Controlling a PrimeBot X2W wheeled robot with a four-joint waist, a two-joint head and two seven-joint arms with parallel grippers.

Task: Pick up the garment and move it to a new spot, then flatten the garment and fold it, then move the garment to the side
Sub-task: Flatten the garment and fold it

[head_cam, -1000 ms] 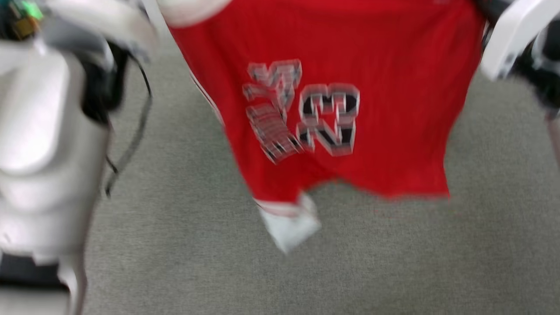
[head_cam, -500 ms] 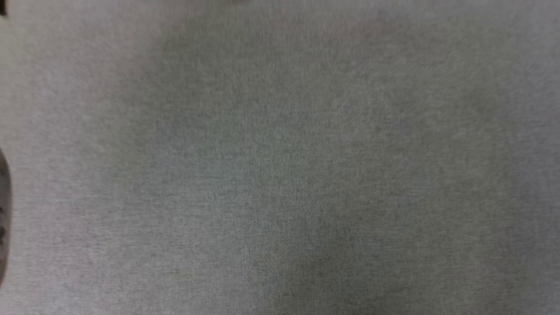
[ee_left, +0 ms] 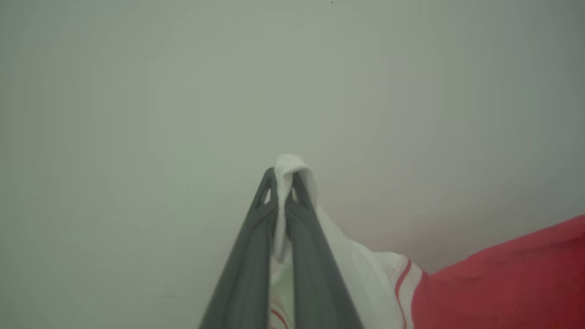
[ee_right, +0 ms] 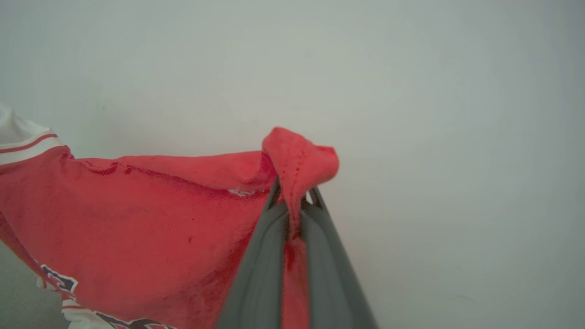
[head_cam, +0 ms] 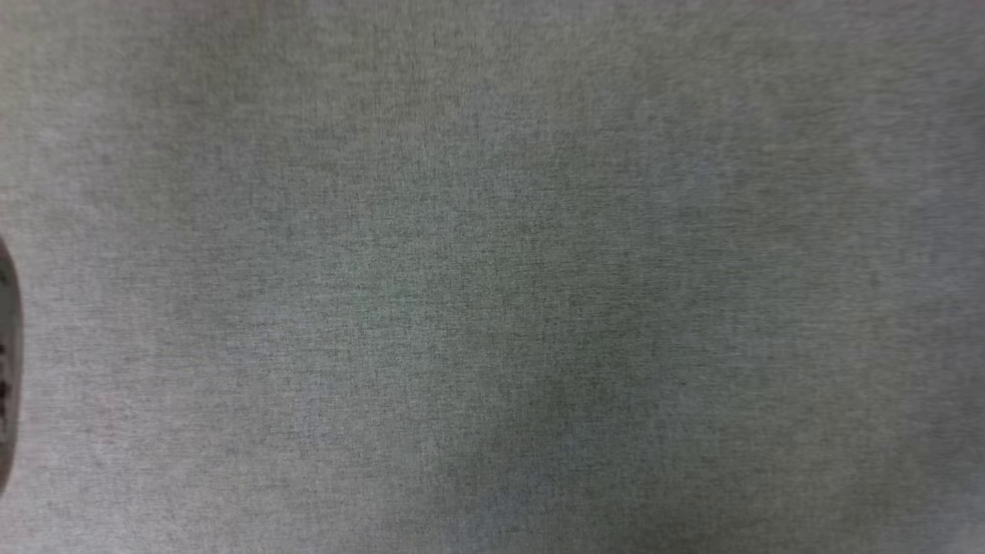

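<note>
A second ago our head view faced the red soft-fabric jersey shirt with white short sleeves hanging between the arms. The arms have since swung the shirt out of that view, and we now look down on a grey cloth-like table top, with a dark blurred shape at the left edge.

In the left wrist view, our left end effector is clenched on a fold of the white sleeve. The striped trim and red body trail off to the lower right.

In the right wrist view, our right end effector pinches a bunched red edge. The body spreads to the left, with dark lettering at the bottom.
</note>
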